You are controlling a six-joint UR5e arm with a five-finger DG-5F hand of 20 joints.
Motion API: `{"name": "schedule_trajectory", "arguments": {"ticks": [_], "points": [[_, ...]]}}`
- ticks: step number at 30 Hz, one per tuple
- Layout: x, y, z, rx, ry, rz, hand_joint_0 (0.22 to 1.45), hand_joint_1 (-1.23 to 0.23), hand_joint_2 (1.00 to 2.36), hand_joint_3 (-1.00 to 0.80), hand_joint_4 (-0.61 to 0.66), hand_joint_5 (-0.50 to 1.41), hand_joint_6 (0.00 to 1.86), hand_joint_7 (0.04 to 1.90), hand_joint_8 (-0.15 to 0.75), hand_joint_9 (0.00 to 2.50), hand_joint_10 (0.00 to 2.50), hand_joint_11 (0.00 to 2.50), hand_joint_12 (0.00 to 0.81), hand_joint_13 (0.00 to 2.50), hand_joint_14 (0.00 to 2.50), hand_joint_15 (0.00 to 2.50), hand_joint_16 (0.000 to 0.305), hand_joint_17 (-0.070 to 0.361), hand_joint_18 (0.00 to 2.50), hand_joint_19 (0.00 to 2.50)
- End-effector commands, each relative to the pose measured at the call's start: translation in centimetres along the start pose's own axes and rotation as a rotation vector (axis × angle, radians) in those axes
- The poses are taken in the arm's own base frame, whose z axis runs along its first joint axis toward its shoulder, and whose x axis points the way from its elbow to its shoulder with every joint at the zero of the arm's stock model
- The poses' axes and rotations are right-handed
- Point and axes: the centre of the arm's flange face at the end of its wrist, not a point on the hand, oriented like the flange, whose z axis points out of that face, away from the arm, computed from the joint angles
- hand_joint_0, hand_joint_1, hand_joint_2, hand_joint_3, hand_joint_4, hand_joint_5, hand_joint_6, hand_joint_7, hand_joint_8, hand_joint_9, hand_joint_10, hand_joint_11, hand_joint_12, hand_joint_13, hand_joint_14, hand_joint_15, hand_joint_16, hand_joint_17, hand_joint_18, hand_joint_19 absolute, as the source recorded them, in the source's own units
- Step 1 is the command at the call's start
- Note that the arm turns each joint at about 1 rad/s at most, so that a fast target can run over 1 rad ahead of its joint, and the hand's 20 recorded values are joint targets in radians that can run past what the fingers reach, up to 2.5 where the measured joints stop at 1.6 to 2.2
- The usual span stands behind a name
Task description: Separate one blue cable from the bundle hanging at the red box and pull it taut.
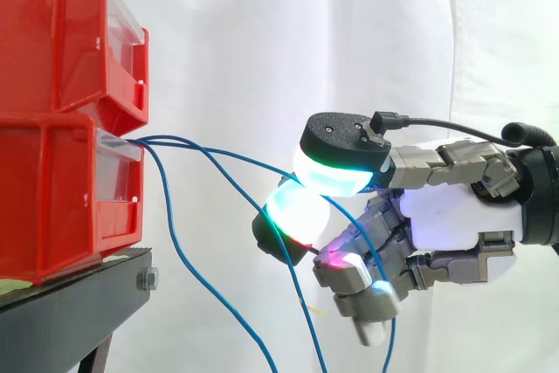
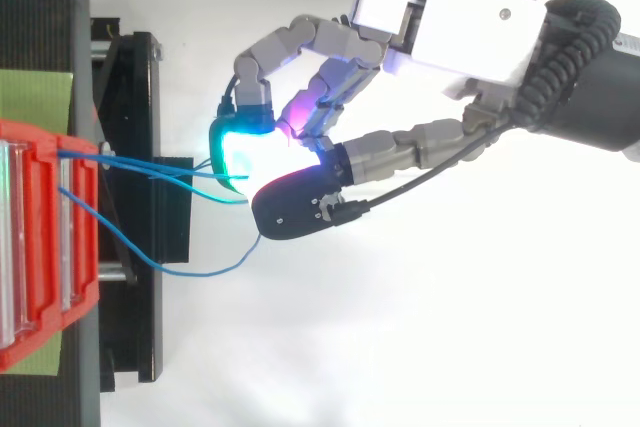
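Several thin blue cables (image 1: 236, 156) come out of the front of the lower red box (image 1: 52, 189) at the left. My hand (image 1: 454, 211) reaches in from the right, level with that box. Two glowing fingertips (image 1: 336, 172) press together on one blue cable (image 2: 170, 169), which runs nearly straight from the box to the pinch. The other fingers curl below with magenta light on them. Another blue cable (image 2: 200, 272) sags in a loose loop beside the pinched one, and strands hang below the hand in the side view.
A second red box (image 1: 61, 32) sits stacked on the lower one. Both rest on a black stand (image 1: 70, 303) with a bolt at its corner. A green sheet (image 2: 35, 97) lies on the stand. A white curtain (image 1: 262, 41) hangs behind.
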Motion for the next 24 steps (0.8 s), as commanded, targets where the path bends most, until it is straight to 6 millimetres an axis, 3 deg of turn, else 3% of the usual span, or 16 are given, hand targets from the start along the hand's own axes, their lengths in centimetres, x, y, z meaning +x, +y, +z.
{"name": "schedule_trajectory", "arguments": {"ticks": [1,6,8,9,17,19,24], "points": [[0.01,-0.03,0.0,0.0,0.0,0.0,0.68,-0.69,1.01,-0.07,-0.07,-0.17,0.97,1.13,0.368,0.97,0.2,1.22,0.395,1.04,0.51,1.32,0.056,0.125,0.98,1.11],[0.01,-0.03,0.0,0.0,0.0,0.0,0.68,-0.69,1.01,-0.08,-0.07,-0.17,0.97,1.13,0.378,0.96,0.37,1.21,0.399,0.95,1.28,1.14,0.052,0.117,1.11,1.35],[-0.02,0.01,-0.05,0.0,0.0,0.0,0.68,-0.69,1.01,-0.08,-0.07,-0.17,0.97,1.13,0.374,0.95,0.44,1.2,0.395,0.94,1.33,1.14,0.051,0.114,1.12,1.4],[0.01,-0.03,0.0,0.0,0.0,0.0,0.68,-0.69,1.01,-0.08,-0.06,-0.17,0.97,1.13,0.37,0.94,0.51,1.19,0.397,0.93,1.47,1.08,0.05,0.113,1.13,1.42],[0.01,-0.03,0.0,0.0,0.0,0.0,0.68,-0.69,1.01,-0.08,-0.06,-0.17,0.97,1.13,0.36,0.93,0.83,1.16,0.398,0.92,1.56,1.09,0.051,0.115,1.14,1.41],[0.01,-0.03,0.0,0.0,0.0,0.0,0.68,-0.69,1.01,-0.08,-0.06,-0.17,0.97,1.12,0.356,0.9,1.11,1.13,0.396,0.91,1.61,1.08,0.051,0.115,1.14,1.41],[0.0,0.05,0.04,-0.001,0.0,0.0,0.68,-0.69,1.01,-0.08,-0.06,-0.17,0.97,1.13,0.351,0.87,1.49,1.08,0.406,0.89,1.72,1.09,0.051,0.115,1.15,1.42]]}}
